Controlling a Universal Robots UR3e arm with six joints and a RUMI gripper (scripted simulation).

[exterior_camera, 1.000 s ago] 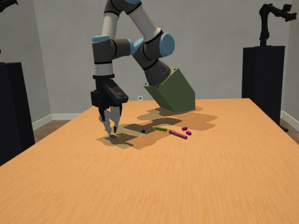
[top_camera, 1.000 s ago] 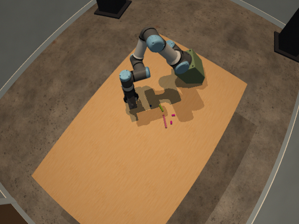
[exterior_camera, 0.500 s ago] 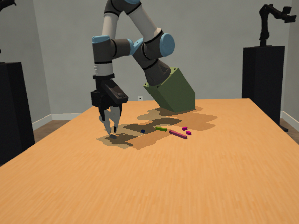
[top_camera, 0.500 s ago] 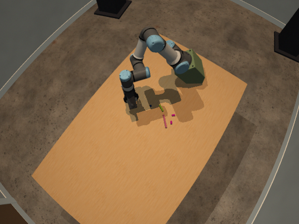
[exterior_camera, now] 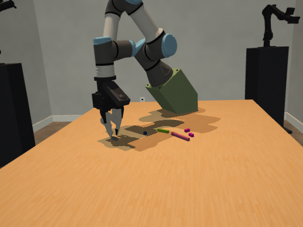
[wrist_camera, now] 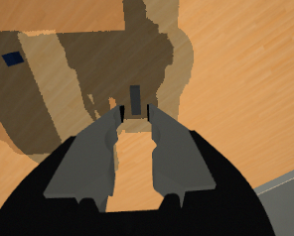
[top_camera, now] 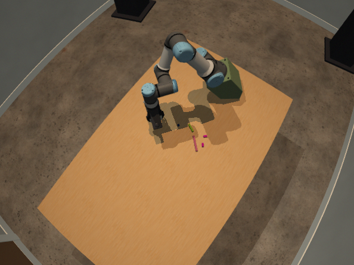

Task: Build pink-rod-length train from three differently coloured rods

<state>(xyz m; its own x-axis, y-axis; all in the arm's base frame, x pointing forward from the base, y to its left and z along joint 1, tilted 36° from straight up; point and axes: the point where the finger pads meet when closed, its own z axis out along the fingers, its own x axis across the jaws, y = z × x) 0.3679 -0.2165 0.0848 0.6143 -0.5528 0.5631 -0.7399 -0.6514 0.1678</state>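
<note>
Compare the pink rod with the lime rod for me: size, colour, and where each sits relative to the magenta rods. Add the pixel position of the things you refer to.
The pink rod point(top_camera: 195, 143) point(exterior_camera: 180, 136) is the longer; the lime rod point(top_camera: 191, 128) point(exterior_camera: 163, 130) is clearly shorter. The pink rod is a dull rose, the lime rod yellow-green. The pink rod lies closer to the two magenta rods point(top_camera: 205, 136) point(exterior_camera: 191, 134), the lime rod farther off. Both lie flat on the table.
</note>
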